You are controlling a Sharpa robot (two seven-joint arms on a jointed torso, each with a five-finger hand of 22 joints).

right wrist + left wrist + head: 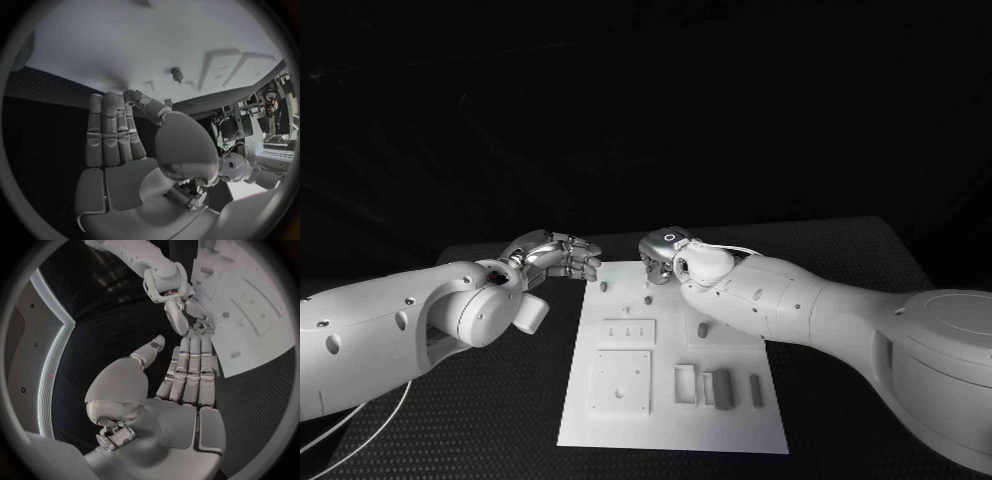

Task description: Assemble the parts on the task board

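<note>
I see grey parts [718, 386] lying on the task board's [733, 425] near half | left hand [557, 257] empty, fingers straight, at far corner | right hand [665, 250] apparently holding a small grey part, fingers extended together

Our two white arms, our silver hands

We see smooth, rounded white shells on our left arm [401, 325] and right arm [855, 310], dotted with small dark screw holes; our left hand [557, 256] and right hand [664, 248] are segmented silver metal, with thin pale cables trailing beside both arms.
</note>
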